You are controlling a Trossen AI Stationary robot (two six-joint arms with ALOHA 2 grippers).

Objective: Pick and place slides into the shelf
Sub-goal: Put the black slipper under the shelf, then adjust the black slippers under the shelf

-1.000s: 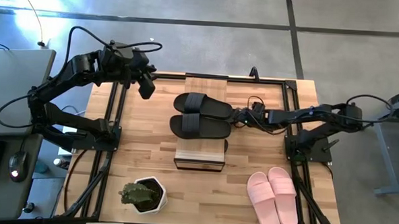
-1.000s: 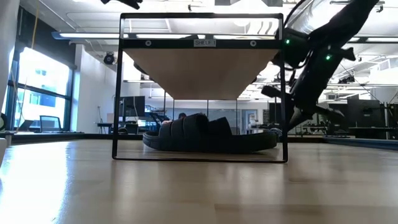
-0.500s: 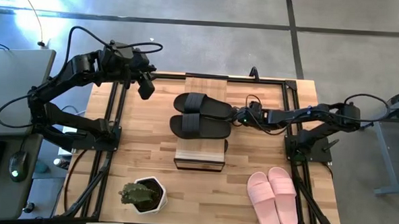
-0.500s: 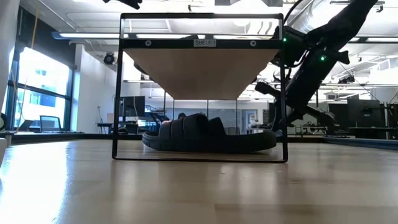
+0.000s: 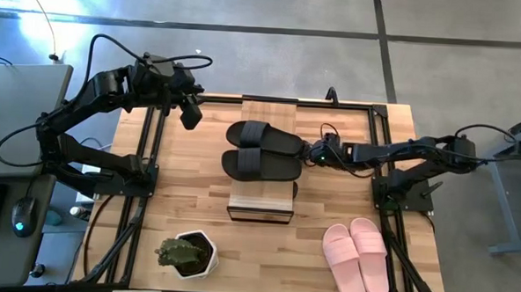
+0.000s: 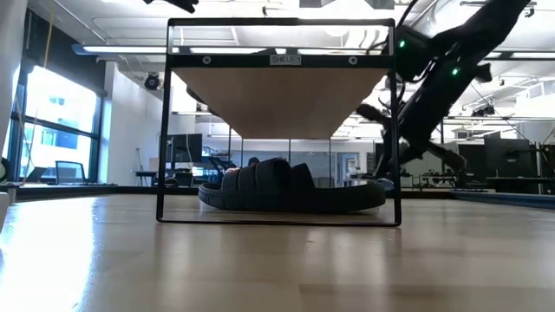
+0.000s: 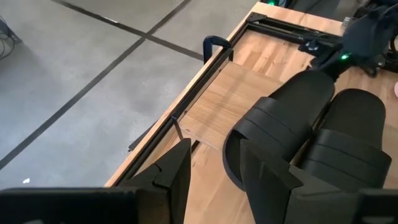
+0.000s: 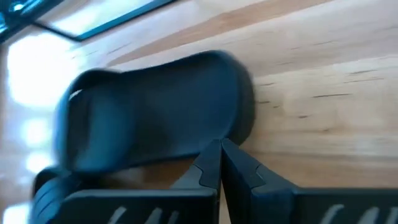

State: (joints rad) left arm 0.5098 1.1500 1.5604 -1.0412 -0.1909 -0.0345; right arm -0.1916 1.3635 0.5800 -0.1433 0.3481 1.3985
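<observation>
The shelf point(image 5: 263, 195) stands at the table's middle, its long side running near to far. Two black slides lie side by side across it, the far one point(image 5: 263, 135) and the near one point(image 5: 261, 166). Their ends stick out past the plank. In the low view a black slide point(image 6: 290, 186) shows inside the black frame point(image 6: 165, 130), below the plank. My right gripper point(image 5: 307, 152) is shut at that lower slide's right end. My left gripper point(image 7: 214, 180) hangs open, raised over the table's far left, with nothing between its fingers. My right gripper has its shut fingertips point(image 8: 208, 167) below the plank, at the lower slide's heel end point(image 8: 211, 134), the end on the shelf's right. The fingers come from the table's right, slanting down. The slide lies flat, sole down.
A pale pink pair of slides point(image 5: 354, 258) lies on the table point(image 5: 346, 203) at the near right. A potted green plant point(image 5: 187, 253) stands at the near left. Black frame rails run along the table's left and right sides.
My right gripper has crept toward the table's left, up to the heel of the slide below the plank, and has tipped a little. It has stayed shut. Both black slides have kept their places.
</observation>
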